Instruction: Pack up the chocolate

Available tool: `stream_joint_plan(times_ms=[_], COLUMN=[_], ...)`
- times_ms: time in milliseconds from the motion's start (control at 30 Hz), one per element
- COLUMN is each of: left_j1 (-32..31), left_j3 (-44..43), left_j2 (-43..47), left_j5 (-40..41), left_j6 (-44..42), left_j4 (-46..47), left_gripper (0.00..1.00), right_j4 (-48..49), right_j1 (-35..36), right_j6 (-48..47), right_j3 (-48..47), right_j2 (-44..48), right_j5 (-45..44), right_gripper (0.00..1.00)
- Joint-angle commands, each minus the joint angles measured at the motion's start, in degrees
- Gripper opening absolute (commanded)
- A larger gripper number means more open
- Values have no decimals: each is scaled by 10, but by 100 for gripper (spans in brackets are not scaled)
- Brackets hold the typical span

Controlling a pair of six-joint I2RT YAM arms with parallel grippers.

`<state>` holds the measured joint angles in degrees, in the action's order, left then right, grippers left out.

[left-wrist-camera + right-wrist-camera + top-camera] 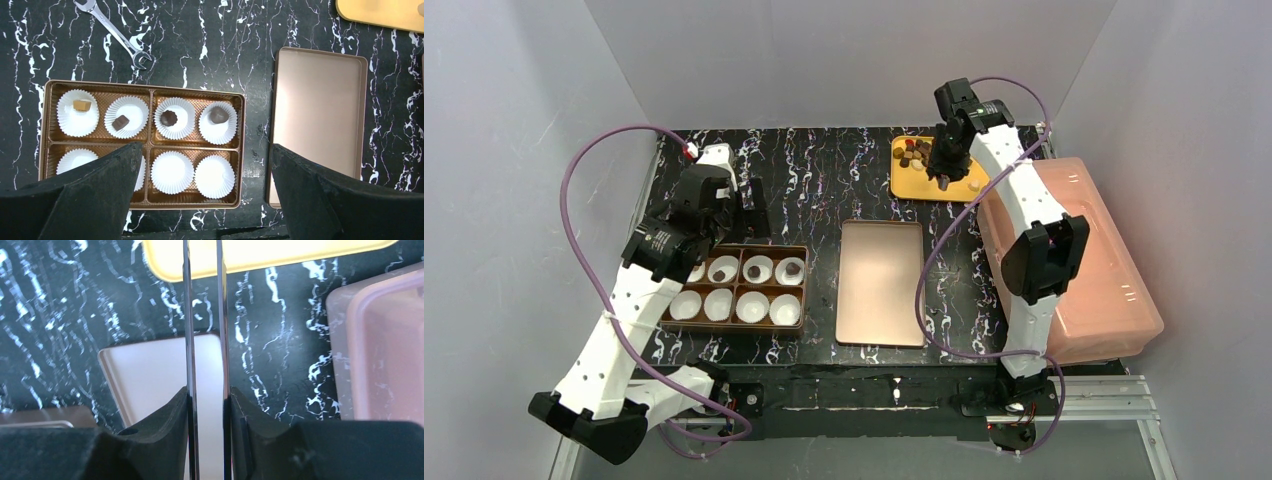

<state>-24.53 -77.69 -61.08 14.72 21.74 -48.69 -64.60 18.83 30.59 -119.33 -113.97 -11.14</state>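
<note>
Left hand (205, 150) spread wide above ribbed brown box (150, 87). Four chocolate chunks (169, 118) sit in pleated white paper cups (172, 172). Right hand (207, 400) pinching thin shiny metal tweezers (221, 340) over more chunks heaped on glossy yellow tray (902, 185). Black marbled tabletop (225, 40).

This is a robot lab test cell: plain white walls (844, 60) box in a black marbled bench (824, 170) on three sides. A white left arm (624, 330) and right arm (1024, 210) are bolted by an aluminium rail (1104, 400) at its near edge, with purple cables (624, 128) looping from them. A wrench (117, 32) lies on the bench.
</note>
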Motion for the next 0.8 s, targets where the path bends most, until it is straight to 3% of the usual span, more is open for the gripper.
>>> stream_joint_plan(times_ms=[0,367,767], left_j1=[2,2,2], left_j3=[-37,-127,-172], left_j2=[8,6,4], left_j5=[31,81,108], left_j6=[9,35,54], left_j4=[-26,-88,-139], left_gripper=[99,100,99], right_j4=[6,47,115], right_j1=[42,213,381], right_j6=[-10,4,-20], right_j3=[-3,-19,-85], right_j2=[55,77,-9], right_j5=[27,90,154], right_gripper=[29,29,31])
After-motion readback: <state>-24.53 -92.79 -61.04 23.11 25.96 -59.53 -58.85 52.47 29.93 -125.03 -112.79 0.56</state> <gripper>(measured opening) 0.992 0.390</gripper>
